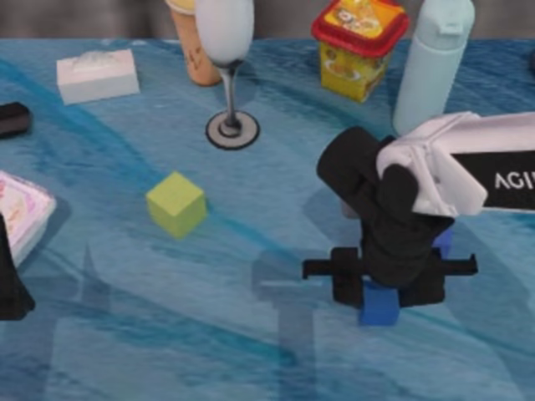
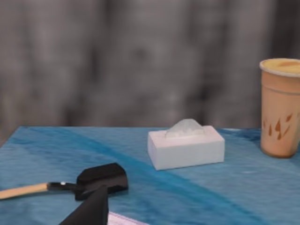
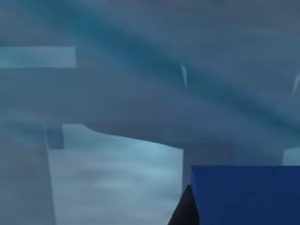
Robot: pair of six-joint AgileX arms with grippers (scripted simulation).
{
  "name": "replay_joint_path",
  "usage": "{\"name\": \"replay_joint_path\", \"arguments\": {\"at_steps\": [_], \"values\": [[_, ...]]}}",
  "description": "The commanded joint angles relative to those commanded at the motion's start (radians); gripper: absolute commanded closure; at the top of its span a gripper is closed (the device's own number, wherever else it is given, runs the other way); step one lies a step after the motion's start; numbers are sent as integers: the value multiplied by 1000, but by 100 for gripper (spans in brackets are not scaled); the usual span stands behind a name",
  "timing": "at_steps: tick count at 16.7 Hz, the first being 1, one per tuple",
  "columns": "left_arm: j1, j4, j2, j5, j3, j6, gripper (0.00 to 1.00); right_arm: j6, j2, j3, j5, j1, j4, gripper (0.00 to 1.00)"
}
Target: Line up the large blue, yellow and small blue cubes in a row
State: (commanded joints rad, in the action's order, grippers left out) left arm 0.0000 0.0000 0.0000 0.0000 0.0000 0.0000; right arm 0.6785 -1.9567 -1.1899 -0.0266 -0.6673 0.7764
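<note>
The small blue cube (image 1: pixel 380 307) sits at the table's front right, and it fills the lower corner of the right wrist view (image 3: pixel 246 194). My right gripper (image 1: pixel 383 282) is down over it, a black finger (image 3: pixel 184 211) pressed to each side, shut on it. A periwinkle sliver of the large blue cube (image 1: pixel 444 243) shows just behind, mostly hidden under the right arm. The yellow cube (image 1: pixel 176 203) stands alone left of centre. My left gripper (image 1: pixel 12 292) is parked at the left edge, with one dark finger (image 2: pixel 91 208) in its wrist view.
Along the back stand a white tissue box (image 1: pixel 97 75), a tan cup (image 1: pixel 194 50), a wine glass (image 1: pixel 230 125), a yellow tub with a red lid (image 1: pixel 358 46) and a pale bottle (image 1: pixel 430 63). A black brush head (image 1: pixel 12 119) and a pink pack (image 1: pixel 21 209) lie at the left.
</note>
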Motion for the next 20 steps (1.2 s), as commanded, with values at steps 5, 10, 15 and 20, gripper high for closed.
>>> {"name": "replay_joint_path", "arguments": {"at_steps": [5, 10, 15, 20], "values": [[0, 0, 0, 0, 0, 0, 0, 0, 0, 0, 0, 0, 0, 62], [0, 0, 0, 0, 0, 0, 0, 0, 0, 0, 0, 0, 0, 25], [0, 0, 0, 0, 0, 0, 0, 0, 0, 0, 0, 0, 0, 0], [0, 0, 0, 0, 0, 0, 0, 0, 0, 0, 0, 0, 0, 0]]}}
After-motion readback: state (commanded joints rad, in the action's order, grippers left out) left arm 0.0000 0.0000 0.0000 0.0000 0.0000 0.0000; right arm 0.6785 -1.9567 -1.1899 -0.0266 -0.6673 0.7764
